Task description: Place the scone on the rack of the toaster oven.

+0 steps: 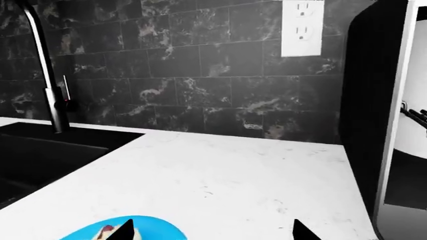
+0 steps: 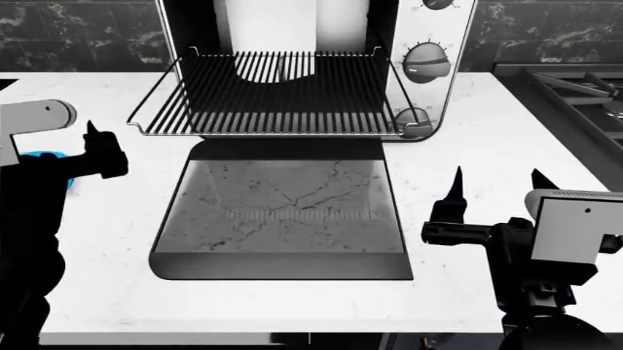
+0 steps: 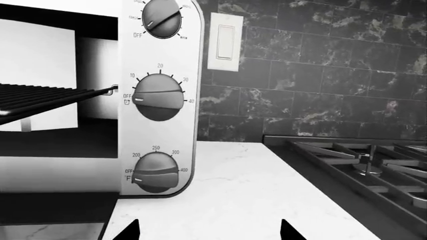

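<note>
Chrome-sided, the toaster oven (image 2: 428, 65) sits at twelve o'clock from your head camera, its glass door (image 2: 282, 219) folded flat onto the white marble countertop (image 2: 497, 153) and the rack (image 2: 273, 98) pulled out above the door hinge, with nothing resting on its wires. Three round knobs (image 3: 158, 97) run down the oven's right face. Your left gripper (image 1: 210, 231) hovers at about nine o'clock, left of the rack and clear of it; its two black fingertips (image 1: 124, 230) stand wide apart with nothing between them. Through the left wrist camera you see the scone (image 1: 107, 231) only as a pale sliver with a reddish spot, lying on the blue plate (image 1: 157, 227) directly beneath those tips, not gripped. Beyond it lie a dark sink (image 1: 40, 150), a black faucet (image 1: 47, 70) and a wall outlet (image 1: 302, 27). Your right gripper (image 2: 497, 191) hangs at about four o'clock, right of the door, its prongs likewise spread and empty. Grey stove grates (image 3: 360, 165) lie at its right, and a light switch (image 3: 226, 35) sits on the dark tiled wall (image 3: 320, 75).
</note>
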Available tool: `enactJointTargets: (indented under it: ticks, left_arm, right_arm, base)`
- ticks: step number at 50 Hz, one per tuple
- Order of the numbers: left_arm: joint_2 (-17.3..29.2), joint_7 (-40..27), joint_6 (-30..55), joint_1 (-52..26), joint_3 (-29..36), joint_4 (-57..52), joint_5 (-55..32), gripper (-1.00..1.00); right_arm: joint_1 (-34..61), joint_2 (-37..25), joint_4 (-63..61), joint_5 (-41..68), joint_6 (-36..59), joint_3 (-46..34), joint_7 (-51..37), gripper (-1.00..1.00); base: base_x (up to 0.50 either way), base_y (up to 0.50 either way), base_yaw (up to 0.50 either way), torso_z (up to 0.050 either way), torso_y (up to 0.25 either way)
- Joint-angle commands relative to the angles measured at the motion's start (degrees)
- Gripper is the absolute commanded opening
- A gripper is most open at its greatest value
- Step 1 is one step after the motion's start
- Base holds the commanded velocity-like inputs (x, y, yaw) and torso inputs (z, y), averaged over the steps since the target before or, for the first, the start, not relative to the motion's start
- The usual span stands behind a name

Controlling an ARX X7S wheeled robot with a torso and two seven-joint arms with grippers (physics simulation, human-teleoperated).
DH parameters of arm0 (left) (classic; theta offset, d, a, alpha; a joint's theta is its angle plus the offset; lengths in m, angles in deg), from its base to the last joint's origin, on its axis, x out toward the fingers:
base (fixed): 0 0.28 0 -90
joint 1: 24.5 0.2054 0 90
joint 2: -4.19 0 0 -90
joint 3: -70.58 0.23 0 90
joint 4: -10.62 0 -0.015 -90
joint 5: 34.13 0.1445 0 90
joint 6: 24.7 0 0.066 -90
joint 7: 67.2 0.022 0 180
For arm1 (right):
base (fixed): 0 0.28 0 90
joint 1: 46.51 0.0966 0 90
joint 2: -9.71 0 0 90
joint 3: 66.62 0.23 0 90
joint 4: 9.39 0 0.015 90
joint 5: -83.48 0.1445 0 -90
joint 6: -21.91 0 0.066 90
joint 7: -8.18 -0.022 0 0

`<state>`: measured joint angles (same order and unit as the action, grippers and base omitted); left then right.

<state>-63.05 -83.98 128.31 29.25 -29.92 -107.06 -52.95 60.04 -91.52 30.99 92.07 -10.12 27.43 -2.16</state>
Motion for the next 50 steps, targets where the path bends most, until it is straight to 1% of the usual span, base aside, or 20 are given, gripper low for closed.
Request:
enactJointTargets:
  ticks: [1,2,12,23,32,41,50]
  left_arm:
    - [2.0,-1.72,4.39,-9.61,1.35,9.91,1.41,1.0]
    - [2.05,-1.42,5.89,-11.2,1.15,11.59,0.95,1.0]
    - [3.0,-1.9,4.59,-19.25,3.87,24.72,3.21,1.0]
    - [4.05,-1.0,4.78,-27.12,7.59,35.39,4.56,1.0]
    - [4.88,0.23,5.57,-31.64,9.25,41.43,4.79,1.0]
    - [4.59,1.33,3.64,-35.35,11.56,51.88,5.86,1.0]
    - [4.3,1.81,-3.66,-41.4,14.18,66.49,8.47,1.0]
  right_arm:
    - [0.1,-0.25,-0.06,0.52,0.21,0.23,-0.22,1.0]
    - [0.1,-0.24,0.0,0.59,0.16,0.27,-0.2,1.0]
    - [-0.04,-0.41,0.43,0.98,-0.35,0.38,-0.32,1.0]
    - [0.13,-0.71,-0.08,1.43,0.3,0.64,-0.62,1.0]
    - [-0.01,-0.87,-0.21,1.76,0.29,0.9,-0.85,1.0]
    - [-0.02,-1.06,-0.01,1.99,0.2,0.87,-1.1,1.0]
    - [0.14,-1.22,-0.3,2.4,0.75,1.02,-1.35,1.0]
  base:
    - [0.0,0.0,0.0,0.0,0.0]
    - [0.0,0.0,0.0,0.0,0.0]
    - [0.0,0.0,0.0,0.0,0.0]
    - [0.0,0.0,0.0,0.0,0.0]
    - [0.0,0.0,0.0,0.0,0.0]
    - [0.0,0.0,0.0,0.0,0.0]
    - [0.0,0.0,0.0,0.0,0.0]
